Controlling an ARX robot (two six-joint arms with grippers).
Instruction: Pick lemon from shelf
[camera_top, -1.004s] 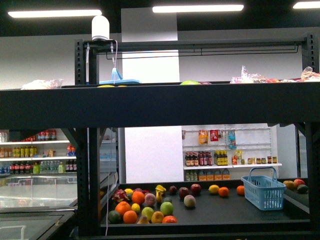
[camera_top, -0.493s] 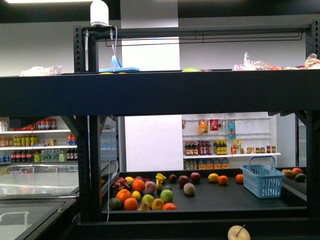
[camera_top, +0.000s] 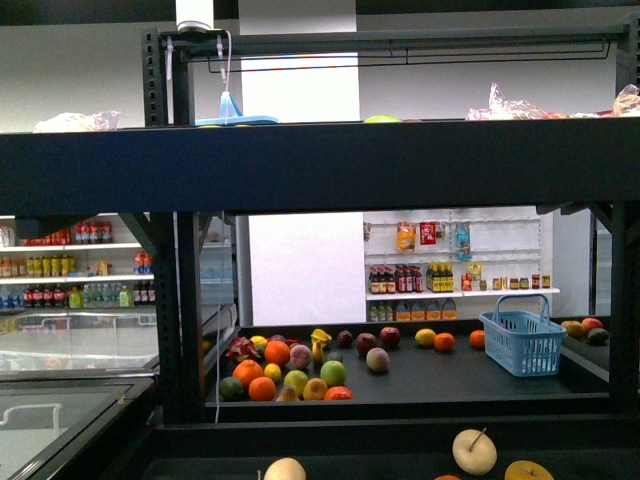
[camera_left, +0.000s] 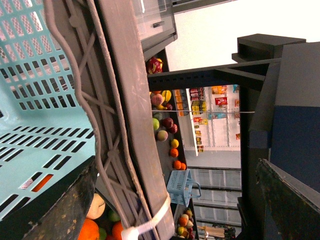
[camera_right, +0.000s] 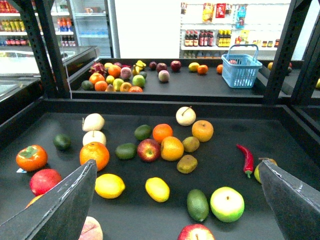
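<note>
**Lemon lies free on the near deck, both grippers empty**

The right gripper (camera_right: 176, 165) hangs over the shelf (camera_right: 225, 150) with its jaws wide apart and nothing between them. The left gripper (camera_left: 176, 161) is spread and empty too, close to a light-blue basket (camera_left: 35, 100). The lemon (camera_right: 109, 185) lies on the dark deck, near an orange (camera_right: 94, 154) and a smaller yellow fruit (camera_right: 157, 189). I judge it firm and rather heavy, with smooth skin that may slip, so holding it across the thick middle seems safest. Farther back, another deck carries more fruit.

Lemon (camera_right: 109, 185) on the shelf (camera_right: 230, 134) — an orange (camera_right: 94, 154) just beside it, chili (camera_right: 246, 160) well apart.
</note>
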